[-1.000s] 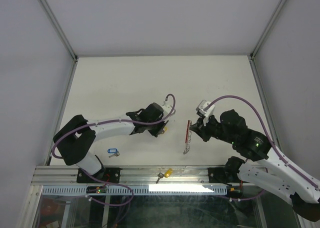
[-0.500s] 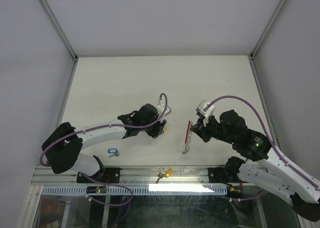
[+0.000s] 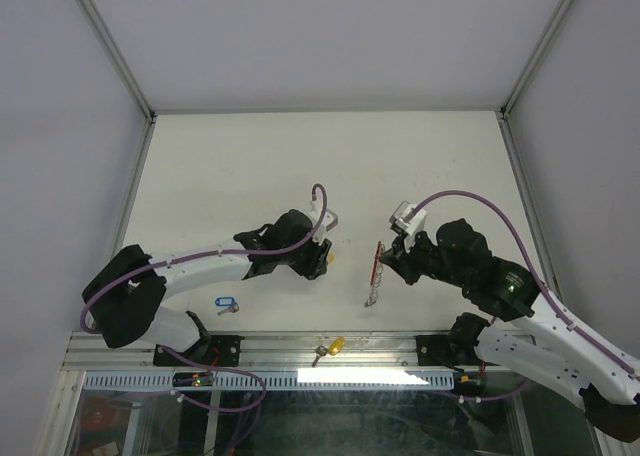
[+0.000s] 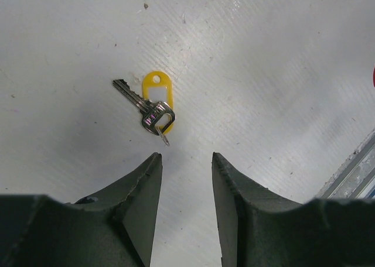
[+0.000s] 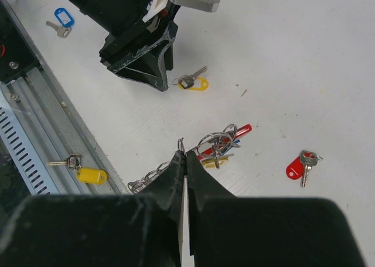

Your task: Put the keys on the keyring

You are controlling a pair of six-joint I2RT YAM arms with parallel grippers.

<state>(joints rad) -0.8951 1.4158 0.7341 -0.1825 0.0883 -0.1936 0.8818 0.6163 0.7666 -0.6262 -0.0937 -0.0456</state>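
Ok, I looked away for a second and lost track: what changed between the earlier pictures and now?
The left gripper opened while its arm's elbow swung left; the small silver key with the yellow plastic tag now lies free on the white table just ahead of its fingertips. Unchanged: the right gripper, shut on the red plastic keyring with silver rings, and the blue-tagged silver key.

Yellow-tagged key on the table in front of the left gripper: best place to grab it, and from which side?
Probably the yellow tag, pinched across its narrow width from straight above. It lies flat and is the widest part, and its long sides roughly line up with the open left gripper. The key blade is thin and angled off.
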